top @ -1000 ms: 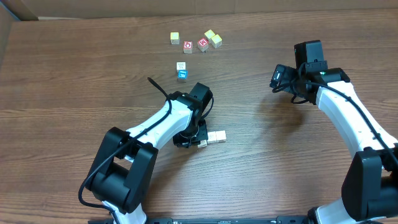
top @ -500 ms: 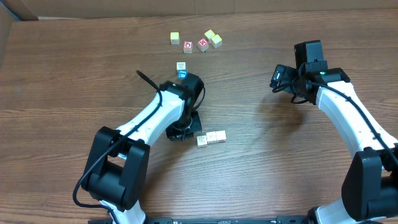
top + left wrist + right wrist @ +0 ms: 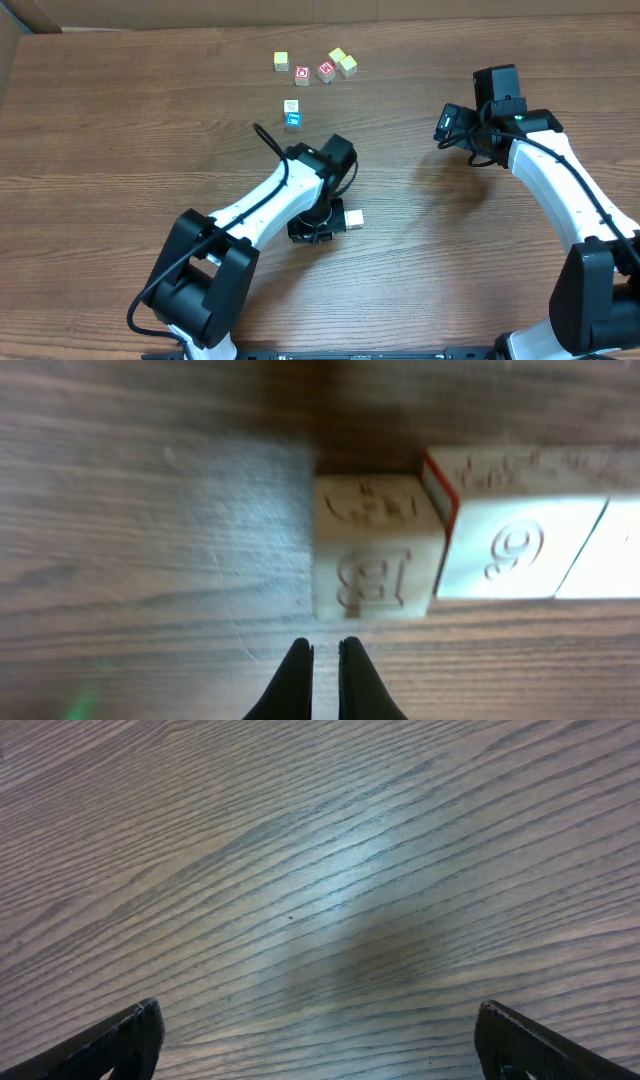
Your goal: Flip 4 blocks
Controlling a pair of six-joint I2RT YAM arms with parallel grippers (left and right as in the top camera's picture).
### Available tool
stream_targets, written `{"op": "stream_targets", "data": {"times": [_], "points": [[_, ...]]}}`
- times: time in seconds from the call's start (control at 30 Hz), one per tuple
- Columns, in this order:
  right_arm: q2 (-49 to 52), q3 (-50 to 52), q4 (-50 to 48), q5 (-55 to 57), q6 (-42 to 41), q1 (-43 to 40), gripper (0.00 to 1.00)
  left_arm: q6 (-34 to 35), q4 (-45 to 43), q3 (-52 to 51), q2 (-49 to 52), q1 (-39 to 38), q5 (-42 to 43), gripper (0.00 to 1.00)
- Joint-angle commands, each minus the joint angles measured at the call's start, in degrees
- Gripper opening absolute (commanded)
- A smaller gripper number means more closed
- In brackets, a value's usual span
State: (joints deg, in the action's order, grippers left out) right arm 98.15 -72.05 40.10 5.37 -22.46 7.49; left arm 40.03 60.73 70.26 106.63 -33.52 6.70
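Note:
Three pale wooden blocks lie in a row in the left wrist view: one with an embossed B point(image 3: 378, 547), one with a red edge point(image 3: 508, 525), and a third cut off at the right point(image 3: 612, 560). My left gripper point(image 3: 325, 650) is shut and empty, its tips just short of the B block. From overhead the left gripper point(image 3: 322, 226) hides most of this row, and only one whitish block point(image 3: 353, 218) shows. A blue-faced block point(image 3: 293, 120) and two red-faced blocks point(image 3: 302, 75) point(image 3: 326, 71) lie farther back. My right gripper point(image 3: 450, 126) point(image 3: 320, 1040) stands open over bare wood.
A white cube with a grey dotted pattern point(image 3: 291, 105) sits just behind the blue block. Yellow-faced cubes point(image 3: 281, 61) point(image 3: 343, 61) lie at the back beside the red ones. The wooden table point(image 3: 120, 150) has a cardboard wall along its far edge.
My left arm swung back near the blue block, then came forward and right. It now covers most of the row of pale blocks. The right arm has not moved.

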Motion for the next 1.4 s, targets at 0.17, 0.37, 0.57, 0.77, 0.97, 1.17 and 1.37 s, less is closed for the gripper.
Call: {"op": "stream_targets", "data": {"times": [0.17,0.37,0.57,0.77,0.97,1.17,1.37], "points": [[-0.35,-0.55,-0.13,0.59,0.22,-0.11,1.0,2.67,-0.13,-0.81,-1.31,-2.19,-1.25,0.04],[-0.35,-0.55,-0.13,0.59,0.22,-0.11,1.0,3.13,-1.81,-0.81,-1.31,-2.51,-3.67,0.04],[-0.35,-0.55,-0.15,0.59,0.22,-0.11,1.0,3.08,-3.19,-0.81,-1.31,-2.51,-4.42,0.04],[-0.35,-0.55,-0.13,0.59,0.22,-0.11,1.0,3.06,-3.19,-0.81,-1.31,-2.51,-4.81,0.04],[-0.35,-0.55,-0.13,0.59,0.22,-0.11,1.0,3.06,-3.15,-0.79,-1.31,-2.51,-6.91,0.04],[-0.35,-0.55,-0.13,0.59,0.22,-0.11,1.0,3.06,-4.04,-0.79,-1.31,-2.51,-6.88,0.04],[-0.35,-0.55,-0.13,0.59,0.22,-0.11,1.0,3.04,-4.13,-0.79,-1.33,-2.51,-6.78,0.04]]}}
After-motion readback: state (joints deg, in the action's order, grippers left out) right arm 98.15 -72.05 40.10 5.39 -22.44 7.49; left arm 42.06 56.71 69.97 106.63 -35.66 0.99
